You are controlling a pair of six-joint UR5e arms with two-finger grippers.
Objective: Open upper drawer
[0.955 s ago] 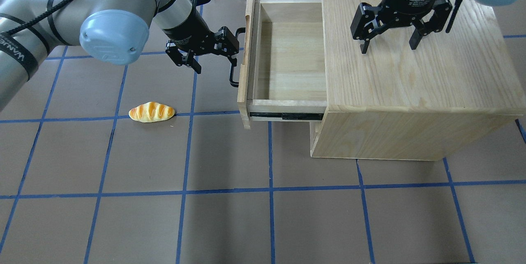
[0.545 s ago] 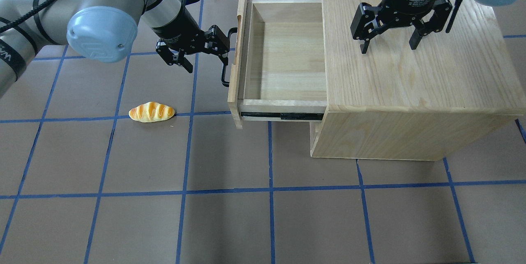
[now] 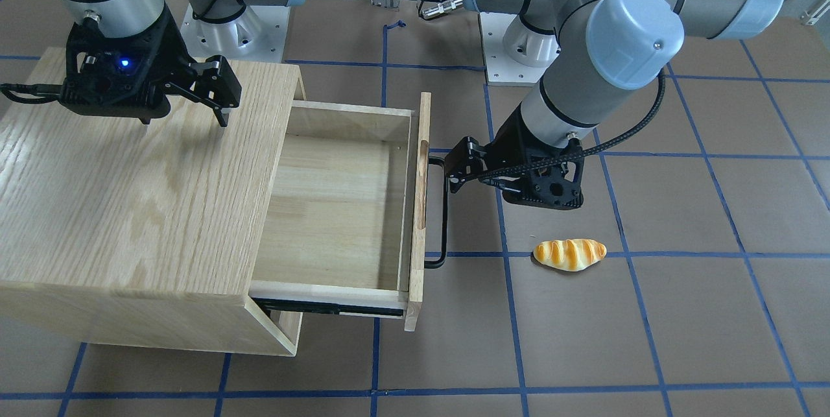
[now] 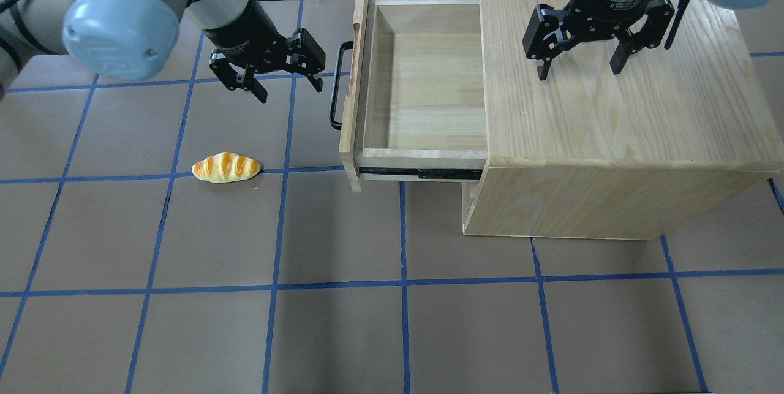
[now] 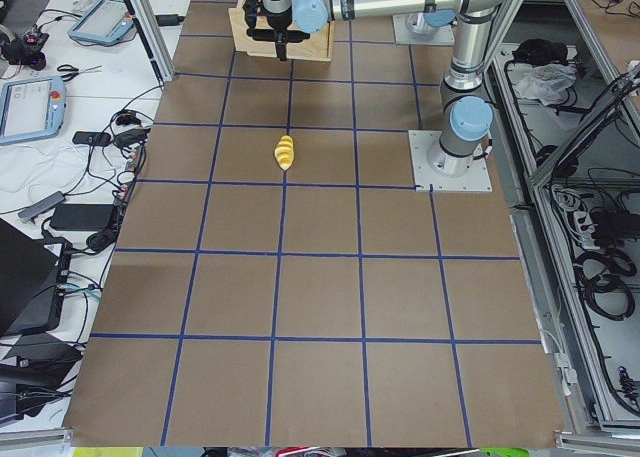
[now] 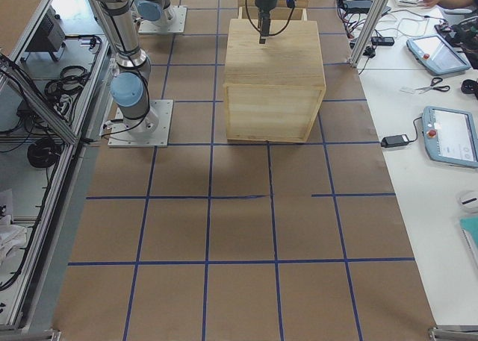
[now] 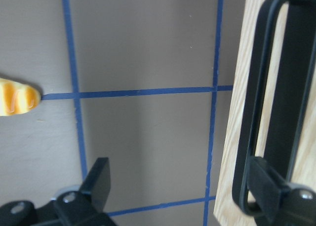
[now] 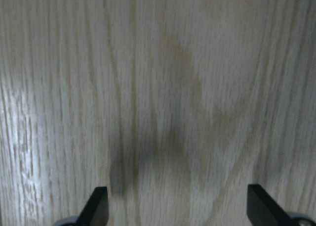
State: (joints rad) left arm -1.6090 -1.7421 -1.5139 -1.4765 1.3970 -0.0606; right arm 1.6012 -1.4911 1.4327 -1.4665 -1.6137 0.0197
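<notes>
Upper drawer [image 4: 422,81]: light oak wood, pulled far out.
Left gripper [image 4: 292,94]: spread wide, empty, beside long black bar handle [image 4: 334,84].
Right gripper [image 4: 579,72]: spread wide, empty, over big oak cabinet [image 4: 612,124].

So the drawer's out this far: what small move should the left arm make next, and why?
Probably draw the left gripper straight back from the handle, then stop. The upper drawer already stands well out of the cabinet, its floor showing, and the gripper is open with the handle outside its fingers, so no more pulling seems needed.
</notes>
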